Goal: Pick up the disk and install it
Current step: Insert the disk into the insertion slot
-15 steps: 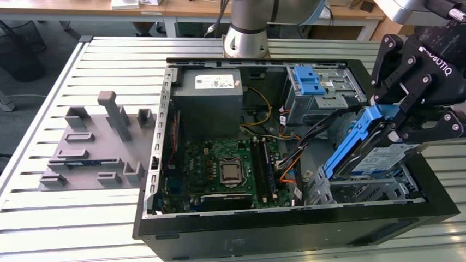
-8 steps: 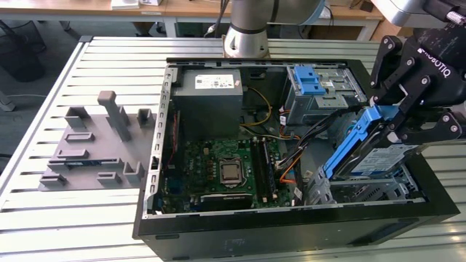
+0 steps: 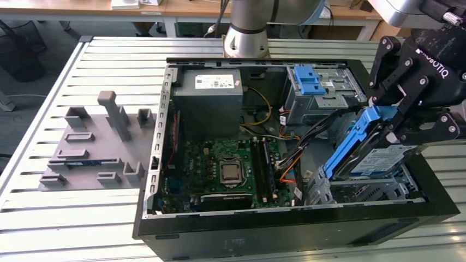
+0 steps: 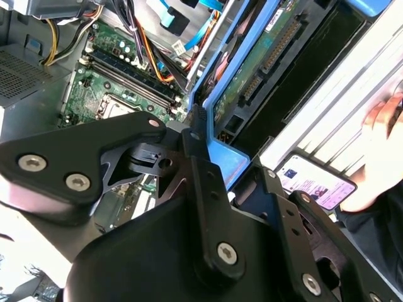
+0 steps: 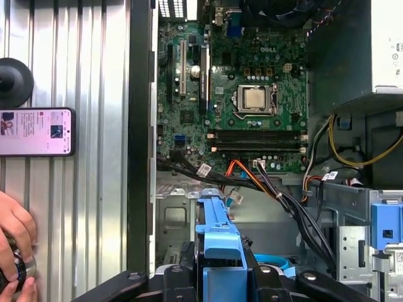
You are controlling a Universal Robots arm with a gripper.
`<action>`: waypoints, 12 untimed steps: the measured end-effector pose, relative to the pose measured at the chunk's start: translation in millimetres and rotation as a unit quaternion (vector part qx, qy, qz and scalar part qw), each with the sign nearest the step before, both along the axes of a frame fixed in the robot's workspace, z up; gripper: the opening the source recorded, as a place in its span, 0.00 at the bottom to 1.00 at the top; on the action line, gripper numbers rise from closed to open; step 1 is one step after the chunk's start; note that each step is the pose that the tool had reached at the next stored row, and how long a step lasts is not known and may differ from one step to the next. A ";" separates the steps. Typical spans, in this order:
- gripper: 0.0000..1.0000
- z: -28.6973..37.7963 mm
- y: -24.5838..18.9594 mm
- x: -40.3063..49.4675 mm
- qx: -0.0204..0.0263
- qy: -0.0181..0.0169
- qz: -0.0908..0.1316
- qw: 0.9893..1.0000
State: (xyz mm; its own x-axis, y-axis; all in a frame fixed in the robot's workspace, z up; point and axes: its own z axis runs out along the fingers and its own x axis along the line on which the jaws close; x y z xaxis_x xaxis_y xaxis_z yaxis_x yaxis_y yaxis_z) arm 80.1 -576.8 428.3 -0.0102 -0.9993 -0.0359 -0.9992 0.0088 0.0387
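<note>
My gripper [image 3: 396, 119] is shut on the disk [image 3: 368, 159], a silver drive with a blue-and-white label and blue side rails. The disk hangs tilted, its upper end in the fingers and its lower end dipping into the metal drive cage [image 3: 364, 192] at the case's corner on the exterior view's right. In the second wrist view the disk [image 4: 264, 60] shows its green circuit-board underside beside the gripper [image 4: 214, 151]. In the first wrist view the blue rail of the disk [image 5: 217, 242] stands up from the gripper [image 5: 220, 277] over the cage [image 5: 179, 217].
The open PC case [image 3: 291, 226] holds a motherboard [image 3: 226, 166], a grey power supply [image 3: 207, 90], a blue-latched bay [image 3: 320, 87] and loose cables [image 3: 287, 164]. A grey fixture [image 3: 95, 147] lies at the exterior view's left. A phone [image 5: 38, 132] and a person's hand [image 5: 16, 245] rest beside the case.
</note>
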 end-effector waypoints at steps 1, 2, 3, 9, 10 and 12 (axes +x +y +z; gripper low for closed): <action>0.37 -0.2 0.0 0.0 0.000 0.000 0.000 1.000; 0.37 -0.6 0.0 0.0 0.000 0.000 0.000 1.000; 0.37 -1.0 0.0 0.0 0.000 0.000 0.000 1.000; 0.37 -4.0 0.0 -0.1 0.000 0.000 0.000 1.000; 0.37 -4.5 0.0 -0.1 0.000 0.000 0.000 1.000; 0.37 -5.5 0.0 -0.1 0.000 0.000 0.000 1.000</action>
State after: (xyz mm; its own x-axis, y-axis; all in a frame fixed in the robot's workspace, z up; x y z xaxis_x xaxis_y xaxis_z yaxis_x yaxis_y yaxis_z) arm 80.0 -576.8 422.8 -0.0102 -0.9993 -0.0359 -0.9992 0.0088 0.0387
